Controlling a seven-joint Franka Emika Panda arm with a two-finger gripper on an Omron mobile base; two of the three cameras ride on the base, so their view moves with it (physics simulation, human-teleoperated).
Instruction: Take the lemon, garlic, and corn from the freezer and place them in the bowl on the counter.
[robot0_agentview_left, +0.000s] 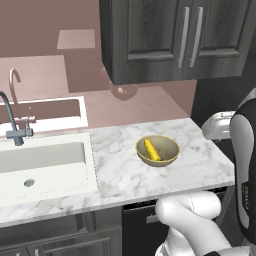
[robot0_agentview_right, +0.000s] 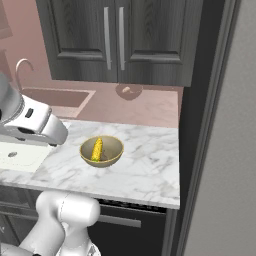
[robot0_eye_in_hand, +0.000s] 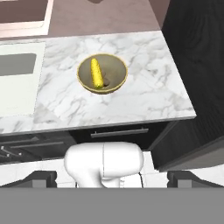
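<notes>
The corn (robot0_eye_in_hand: 96, 74) lies in the bowl (robot0_eye_in_hand: 118, 81), one of three items delivered; lemon and garlic are nowhere on the counter (robot0_eye_in_hand: 144, 94), so I judge the second fetch is in hand. The gripper (robot0_eye_in_hand: 111, 178) hangs high over the counter's front edge, its dark tips set wide apart with nothing between them. Next it must turn toward the freezer (robot0_agentview_right: 225, 165) on the right and reach inside. The cob is bright yellow and stubby, lying aslant against the tan bowl's inner wall, near the counter's middle.
</notes>
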